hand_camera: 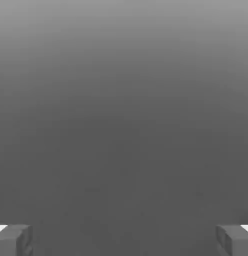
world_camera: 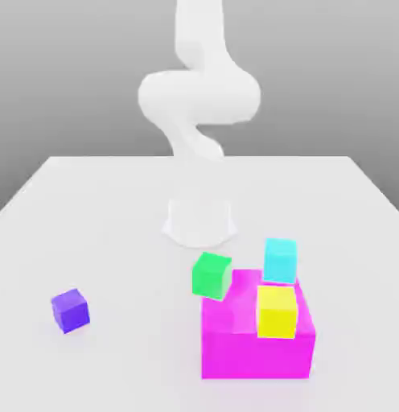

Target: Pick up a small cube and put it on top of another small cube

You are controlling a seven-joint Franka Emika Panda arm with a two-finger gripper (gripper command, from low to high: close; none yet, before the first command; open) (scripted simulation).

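Note:
Four small cubes show in the exterior view. A purple cube [world_camera: 70,311] sits alone on the white table [world_camera: 114,209] toward the exterior view's left. A green cube [world_camera: 211,275] rests at an angle on the far left corner of a large magenta block [world_camera: 251,350]. A yellow cube [world_camera: 277,312] rests on the magenta block's top. A cyan cube [world_camera: 280,260] is at the block's far edge; whether it rests on the block or behind it I cannot tell. In the hand view my gripper [hand_camera: 124,241] is open, its fingertips [hand_camera: 13,240] far apart with nothing between them, facing plain grey background.
The arm's white base [world_camera: 199,221] stands at the table's middle, just behind the cluster of cubes, and the arm [world_camera: 199,96] rises out of the frame's top. The table's edges run along the exterior view's left and right.

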